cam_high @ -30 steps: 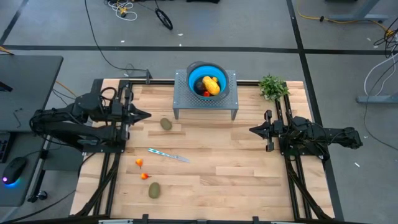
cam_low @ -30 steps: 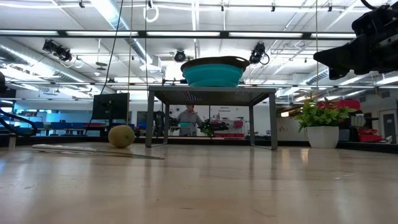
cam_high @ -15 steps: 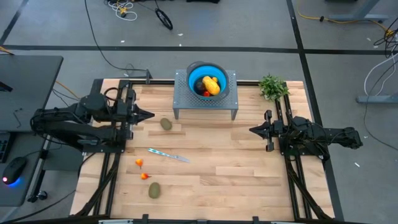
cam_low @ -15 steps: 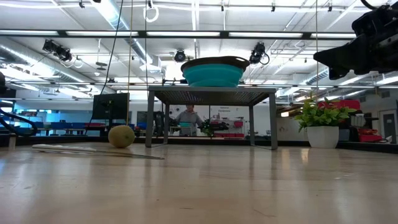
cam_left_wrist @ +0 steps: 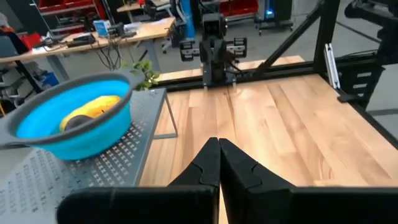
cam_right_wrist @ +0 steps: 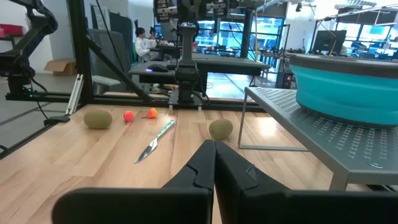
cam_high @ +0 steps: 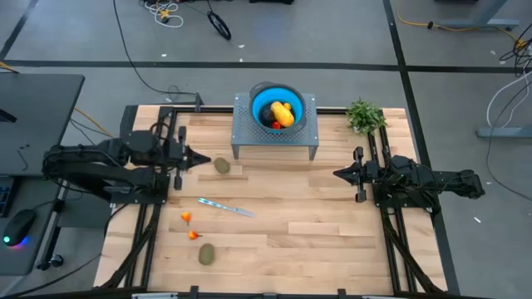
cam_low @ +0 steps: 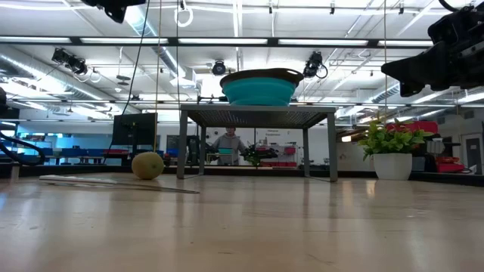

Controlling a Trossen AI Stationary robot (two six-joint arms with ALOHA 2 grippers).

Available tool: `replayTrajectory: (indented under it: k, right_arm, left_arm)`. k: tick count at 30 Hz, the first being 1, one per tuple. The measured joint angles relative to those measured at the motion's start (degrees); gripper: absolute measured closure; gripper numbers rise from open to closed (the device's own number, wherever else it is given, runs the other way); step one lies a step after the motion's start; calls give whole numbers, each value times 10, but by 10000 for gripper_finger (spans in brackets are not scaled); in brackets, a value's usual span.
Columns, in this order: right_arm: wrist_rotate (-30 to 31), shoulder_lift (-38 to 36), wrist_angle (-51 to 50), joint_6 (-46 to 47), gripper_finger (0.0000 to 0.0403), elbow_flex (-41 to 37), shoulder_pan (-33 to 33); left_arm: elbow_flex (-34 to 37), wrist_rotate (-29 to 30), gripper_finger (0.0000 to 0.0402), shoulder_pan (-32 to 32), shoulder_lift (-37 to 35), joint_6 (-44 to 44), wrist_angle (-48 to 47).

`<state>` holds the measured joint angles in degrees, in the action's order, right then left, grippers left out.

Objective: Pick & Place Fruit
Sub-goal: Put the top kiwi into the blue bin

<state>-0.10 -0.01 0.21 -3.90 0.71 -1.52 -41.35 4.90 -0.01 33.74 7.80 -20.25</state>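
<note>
A blue bowl (cam_high: 277, 110) stands on a grey perforated stand (cam_high: 309, 133) at the table's far middle. It holds a yellow-orange fruit (cam_high: 283, 114) and a small red one. One kiwi-like oval (cam_high: 222, 165) lies on the table by the stand's left leg. Another oval (cam_high: 205, 253) lies near the front edge. Two tiny red-orange fruits (cam_high: 186, 218) (cam_high: 194, 235) lie between them. My left gripper (cam_high: 206, 159) hangs shut and empty above the table, just left of the far oval. My right gripper (cam_high: 335, 174) waits shut and empty at the table's right.
A slim silvery-blue stick (cam_high: 226, 208) lies left of the table's middle. A green plant (cam_high: 364, 116) stands at the far right corner. Black frame rails (cam_high: 141, 241) run along the left and right edges. A person (cam_low: 229, 142) sits in the room beyond the stand.
My left gripper has gone toward the table's right, closer to the oval by the stand. It has sunk, tipped its fingers a little downward, and now shows at the low view's top left. It has stayed shut.
</note>
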Motion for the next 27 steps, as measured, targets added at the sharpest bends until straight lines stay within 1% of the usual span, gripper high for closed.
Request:
replayTrajectory:
  k: [13,16,21,27]
  right_arm:
    - [0,0,0,0,396,0,0]
    - [0,0,0,0,396,0,0]
    - [0,0,0,0,396,0,0]
    - [0,0,0,0,396,0,0]
  left_arm:
    - [4,0,401,0,7,10,5]
    - [-14,0,401,2,22,32,5]
    - [-46,0,401,11,51,41,5]
    - [-66,-22,401,24,80,49,4]
